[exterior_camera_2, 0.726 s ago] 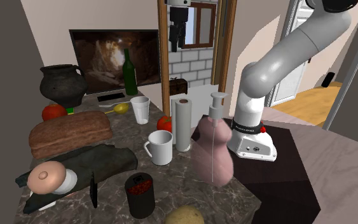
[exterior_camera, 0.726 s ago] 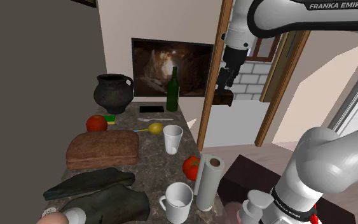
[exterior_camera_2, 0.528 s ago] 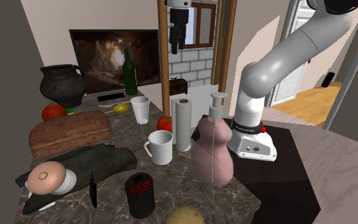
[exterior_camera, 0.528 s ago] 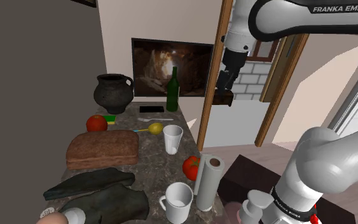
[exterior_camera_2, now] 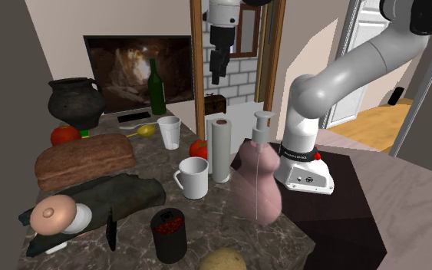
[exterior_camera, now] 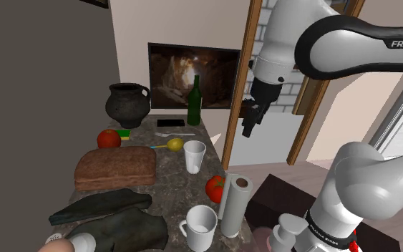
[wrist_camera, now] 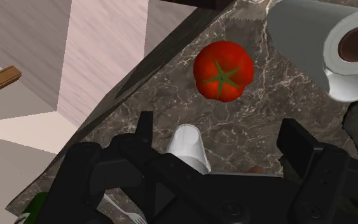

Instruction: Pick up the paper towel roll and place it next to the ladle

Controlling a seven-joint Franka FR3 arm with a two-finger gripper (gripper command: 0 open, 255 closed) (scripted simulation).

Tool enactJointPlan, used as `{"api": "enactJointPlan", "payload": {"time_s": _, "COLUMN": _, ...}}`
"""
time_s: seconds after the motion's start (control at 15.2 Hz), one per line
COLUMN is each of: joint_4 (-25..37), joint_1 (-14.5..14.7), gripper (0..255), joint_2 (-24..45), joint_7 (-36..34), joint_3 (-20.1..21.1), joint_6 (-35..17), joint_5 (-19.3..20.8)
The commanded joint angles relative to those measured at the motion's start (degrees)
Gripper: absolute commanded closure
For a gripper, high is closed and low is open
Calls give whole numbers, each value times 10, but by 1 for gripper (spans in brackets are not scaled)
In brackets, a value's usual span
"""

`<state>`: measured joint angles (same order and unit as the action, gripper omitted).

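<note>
Step in hand: approach, grasp not yet made.

- I am hovering my gripper [exterior_camera: 248, 129] high over the counter's [exterior_camera: 170, 172] edge on the doorway side. Jaws are standing apart, holding nothing; in the wrist view my fingers [wrist_camera: 147, 127] are framing bare marbled stone and a white cup [wrist_camera: 190, 147] far below.
- Paper towel roll [exterior_camera: 234, 207] is standing upright at the stand end of the counter, just beside a tomato [exterior_camera: 215, 188] and close to a white mug [exterior_camera: 201, 228]. From the wrist it is lying well off my gripper's axis, beyond the tomato, core hole facing me.
- I am taking the yellow-bowled utensil [exterior_camera: 172, 144] for the ladle; it is lying near the white cup, well apart from the roll.

Next move, as I am judging it: I am needing to travel back toward the stand until the roll sits between my fingers, then descend. The roll looks wide, so I am planning full opening and watching for contact with mug and tomato.
</note>
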<state>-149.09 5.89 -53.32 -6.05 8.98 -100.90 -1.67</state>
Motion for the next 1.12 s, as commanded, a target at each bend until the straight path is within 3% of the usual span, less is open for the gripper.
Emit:
{"api": "enactJointPlan", "payload": {"time_s": 0.0, "joint_4": -24, "joint_1": 15, "gripper": 0, "joint_2": -16, "joint_7": -22, "joint_3": 22, "joint_6": -8, "joint_5": -20}}
{"api": "enactJointPlan", "payload": {"time_s": 0.66, "joint_4": -99, "joint_1": 110, "gripper": 0, "joint_2": -51, "joint_7": -144, "joint_3": 159, "joint_6": -57, "joint_5": -138}}
{"api": "enactJointPlan", "payload": {"time_s": 1.06, "joint_4": -135, "joint_1": 120, "gripper": 0, "joint_2": -38, "joint_7": -152, "joint_3": 182, "joint_6": -105, "joint_5": -158}}
